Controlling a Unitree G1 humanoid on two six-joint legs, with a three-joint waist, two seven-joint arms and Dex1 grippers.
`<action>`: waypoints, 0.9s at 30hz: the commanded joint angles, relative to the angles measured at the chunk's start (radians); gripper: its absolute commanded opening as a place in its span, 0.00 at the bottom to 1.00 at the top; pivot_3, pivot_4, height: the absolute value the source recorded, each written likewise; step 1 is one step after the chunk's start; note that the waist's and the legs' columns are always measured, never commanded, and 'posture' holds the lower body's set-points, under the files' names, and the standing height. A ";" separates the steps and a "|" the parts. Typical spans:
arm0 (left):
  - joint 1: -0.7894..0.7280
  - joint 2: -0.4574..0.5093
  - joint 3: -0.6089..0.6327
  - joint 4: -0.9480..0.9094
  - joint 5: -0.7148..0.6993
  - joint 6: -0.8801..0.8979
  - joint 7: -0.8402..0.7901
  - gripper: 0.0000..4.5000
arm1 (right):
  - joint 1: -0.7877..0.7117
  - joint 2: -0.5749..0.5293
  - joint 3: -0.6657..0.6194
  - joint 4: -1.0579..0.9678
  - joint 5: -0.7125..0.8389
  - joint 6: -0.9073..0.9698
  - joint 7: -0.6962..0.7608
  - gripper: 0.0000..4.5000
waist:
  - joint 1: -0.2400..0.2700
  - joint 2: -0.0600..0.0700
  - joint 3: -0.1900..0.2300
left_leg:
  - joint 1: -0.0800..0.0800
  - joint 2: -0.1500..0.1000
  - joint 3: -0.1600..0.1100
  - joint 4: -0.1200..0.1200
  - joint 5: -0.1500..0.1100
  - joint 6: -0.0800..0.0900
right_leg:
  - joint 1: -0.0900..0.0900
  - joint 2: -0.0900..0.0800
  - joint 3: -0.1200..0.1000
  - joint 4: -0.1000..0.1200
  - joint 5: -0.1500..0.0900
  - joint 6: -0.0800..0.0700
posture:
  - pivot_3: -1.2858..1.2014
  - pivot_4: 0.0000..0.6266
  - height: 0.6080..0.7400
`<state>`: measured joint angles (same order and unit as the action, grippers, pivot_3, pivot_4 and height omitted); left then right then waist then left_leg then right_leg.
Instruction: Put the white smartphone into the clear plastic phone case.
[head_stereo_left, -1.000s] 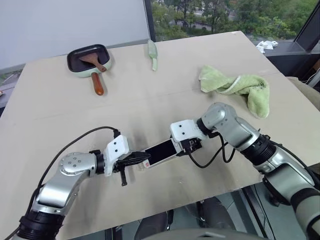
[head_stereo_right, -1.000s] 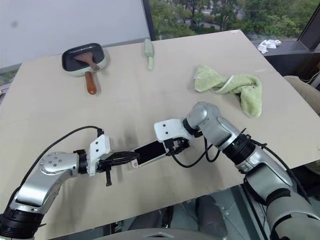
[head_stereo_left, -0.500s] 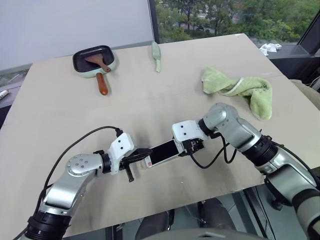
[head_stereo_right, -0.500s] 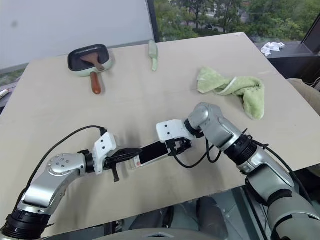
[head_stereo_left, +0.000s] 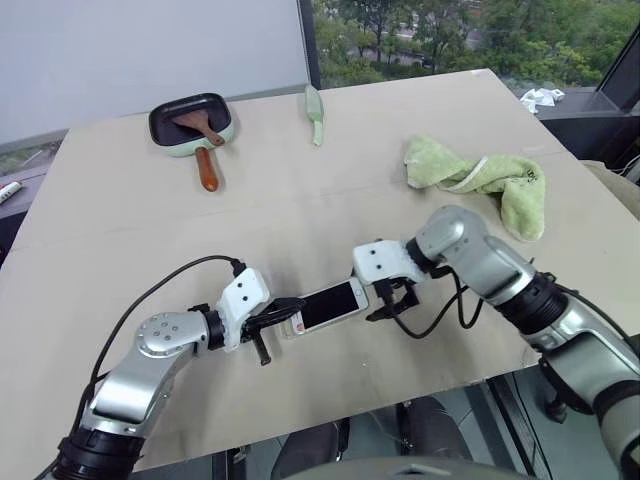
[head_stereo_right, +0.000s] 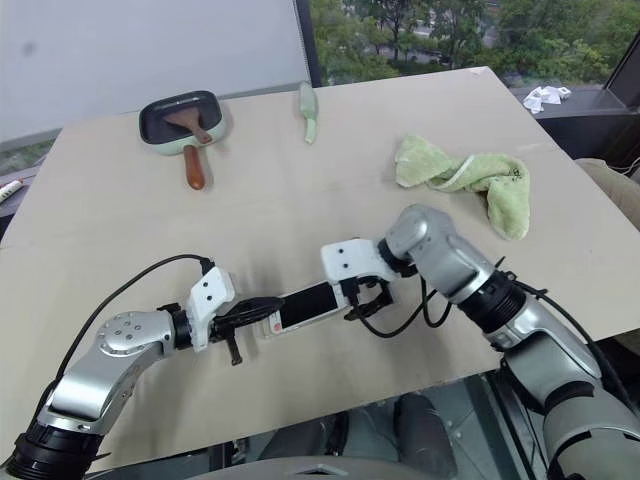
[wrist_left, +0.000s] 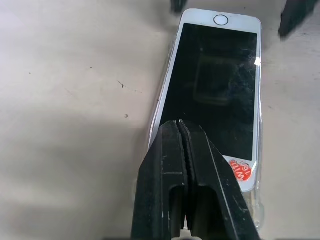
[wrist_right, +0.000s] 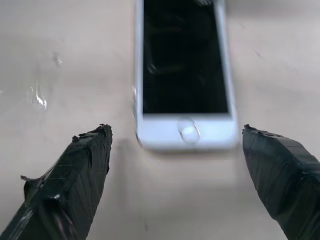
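From the head, the slim white black-screened smartphone (head_stereo_left: 327, 305) lies on the beige table (head_stereo_left: 300, 215). Left wrist: left gripper (wrist_left: 181, 131) closed over its end, apparently inside the clear plastic phone case (wrist_left: 256, 212). Right wrist: right gripper (wrist_right: 183, 150) spread wide, holding nothing.

head pair looks down over table (head_stereo_left: 300, 220); wrist views close above it.

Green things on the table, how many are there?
3: a pan at the far left, a small scoop at the far edge, a towel at the right.
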<state>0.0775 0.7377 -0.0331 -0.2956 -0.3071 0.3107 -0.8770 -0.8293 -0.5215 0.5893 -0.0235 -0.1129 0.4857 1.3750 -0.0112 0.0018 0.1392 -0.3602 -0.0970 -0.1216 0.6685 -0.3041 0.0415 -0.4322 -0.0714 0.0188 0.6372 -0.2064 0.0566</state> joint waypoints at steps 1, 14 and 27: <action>0.044 0.002 -0.048 0.045 0.048 0.028 0.004 0.00 | 0.007 -0.022 -0.071 -0.039 0.024 0.031 -0.035 0.98 | 0.000 0.000 0.000 | 0.000 0.000 0.000 0.000 0.000 0.000 | 0.000 0.000 0.000 0.000 0.000 0.000 | 0.52 0.24 1.00; 0.145 0.068 0.328 -0.089 -0.258 0.014 -0.131 0.00 | 0.075 -0.061 -0.098 -0.070 0.085 0.071 -0.077 0.02 | -0.002 -0.003 0.004 | -0.004 0.001 -0.001 0.000 0.000 0.000 | -0.002 0.000 0.000 -0.001 0.000 0.000 | 0.52 0.24 1.00; 0.219 0.164 0.349 0.019 -0.200 0.015 -0.272 0.00 | 0.050 -0.023 -0.008 -0.045 0.007 0.038 -0.115 0.02 | -0.002 -0.003 0.005 | -0.005 0.001 -0.001 -0.002 0.000 0.000 | -0.002 0.000 -0.002 -0.004 0.000 0.000 | 0.52 0.24 1.00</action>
<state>0.3105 0.9039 0.3348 -0.2863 -0.5336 0.3584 -1.1420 -0.7542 -0.5442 0.5807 -0.0559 -0.0873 0.5395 1.2688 -0.0129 -0.0012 0.1444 -0.3651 -0.0964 -0.1230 0.6669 -0.3043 0.0416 -0.4336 -0.0712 0.0168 0.6331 -0.2064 0.0565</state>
